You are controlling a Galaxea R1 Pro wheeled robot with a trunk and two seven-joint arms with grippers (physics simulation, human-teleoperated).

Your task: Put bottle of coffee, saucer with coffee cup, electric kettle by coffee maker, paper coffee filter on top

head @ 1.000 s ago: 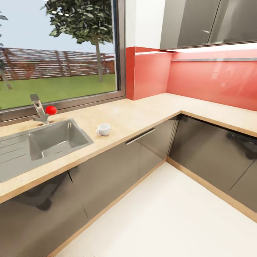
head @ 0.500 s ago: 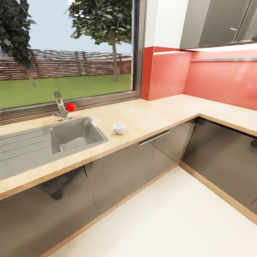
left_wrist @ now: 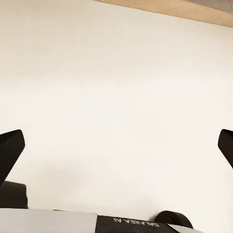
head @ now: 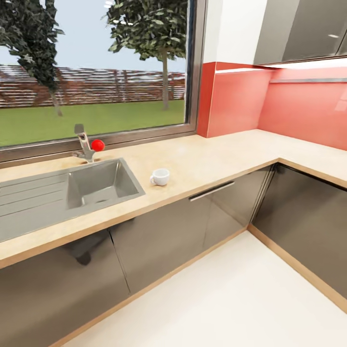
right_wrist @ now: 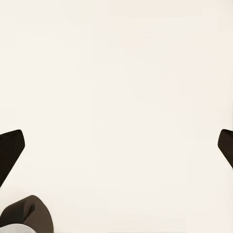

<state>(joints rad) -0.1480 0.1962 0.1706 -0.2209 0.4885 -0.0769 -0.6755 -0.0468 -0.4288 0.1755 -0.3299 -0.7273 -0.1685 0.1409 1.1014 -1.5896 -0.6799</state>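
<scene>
One small white coffee cup [head: 160, 177], loop handle, upright on kitchen countertop [head: 202, 161].

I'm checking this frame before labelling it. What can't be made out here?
- Cup, head view: too small to tell if anything is inside.
- Sink: its drainer end is cut off by the picture's edge.
- Left hand and right hand, wrist views: fingers cut off at both side edges.

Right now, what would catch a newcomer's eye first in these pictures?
The red ball by the tap behind the sink, and the red wall panels past the corner. A white cup stands alone on the countertop, right of the sink.
</scene>
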